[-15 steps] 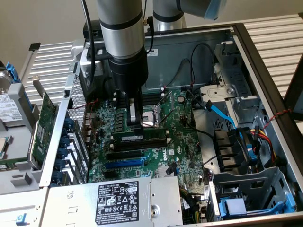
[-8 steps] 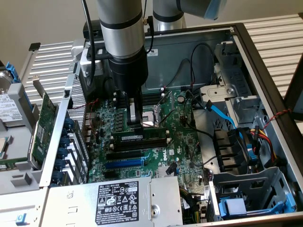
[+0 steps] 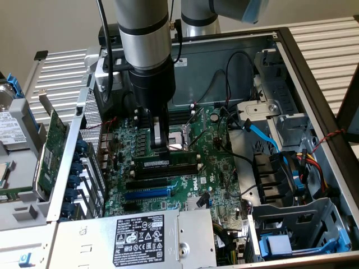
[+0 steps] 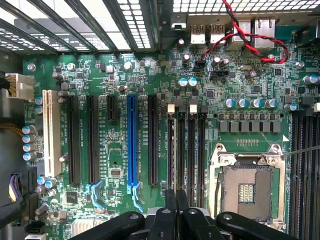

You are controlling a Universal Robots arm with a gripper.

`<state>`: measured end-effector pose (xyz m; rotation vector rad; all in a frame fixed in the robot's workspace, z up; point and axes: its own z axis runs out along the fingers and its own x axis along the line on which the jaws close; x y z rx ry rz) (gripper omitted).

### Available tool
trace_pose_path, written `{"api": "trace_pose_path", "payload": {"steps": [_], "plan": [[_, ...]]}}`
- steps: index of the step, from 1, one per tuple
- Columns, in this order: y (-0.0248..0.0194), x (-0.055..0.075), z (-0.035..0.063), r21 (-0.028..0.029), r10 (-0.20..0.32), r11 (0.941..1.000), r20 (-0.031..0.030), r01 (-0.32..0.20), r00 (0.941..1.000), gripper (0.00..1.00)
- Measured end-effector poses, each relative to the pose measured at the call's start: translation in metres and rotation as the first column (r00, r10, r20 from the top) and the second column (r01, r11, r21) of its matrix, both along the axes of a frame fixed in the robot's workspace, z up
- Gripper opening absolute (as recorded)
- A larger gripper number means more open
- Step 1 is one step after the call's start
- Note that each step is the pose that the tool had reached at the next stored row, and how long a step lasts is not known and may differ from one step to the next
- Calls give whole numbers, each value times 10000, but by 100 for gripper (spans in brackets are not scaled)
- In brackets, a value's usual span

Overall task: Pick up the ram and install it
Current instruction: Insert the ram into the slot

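My claw (image 3: pixel 160 145) is clenched on nothing, tips at the top edge of the ram (image 3: pixel 166 162). The ram stands upright on the motherboard (image 3: pixel 216 168), beside the socket (image 3: pixel 179 144).

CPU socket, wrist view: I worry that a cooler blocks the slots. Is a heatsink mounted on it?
No, the CPU socket lies bare, with its contact field and metal frame showing.

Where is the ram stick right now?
In the exterior view, the ram stands on edge among the black memory slots at the motherboard's middle, directly beneath the gripper and beside the CPU socket.
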<state>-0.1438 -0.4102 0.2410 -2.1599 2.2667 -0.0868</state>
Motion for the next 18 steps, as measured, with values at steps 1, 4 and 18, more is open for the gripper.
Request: {"api": "trace_pose_path", "payload": {"steps": [1,4,18], "plan": [[-3,0,0,-1,-1,10000,-1,1,10000,12],[-5,0,-4,-2,0,10000,-1,0,10000,12],[-5,0,-27,-1,1,10000,-1,-1,10000,12]]}}
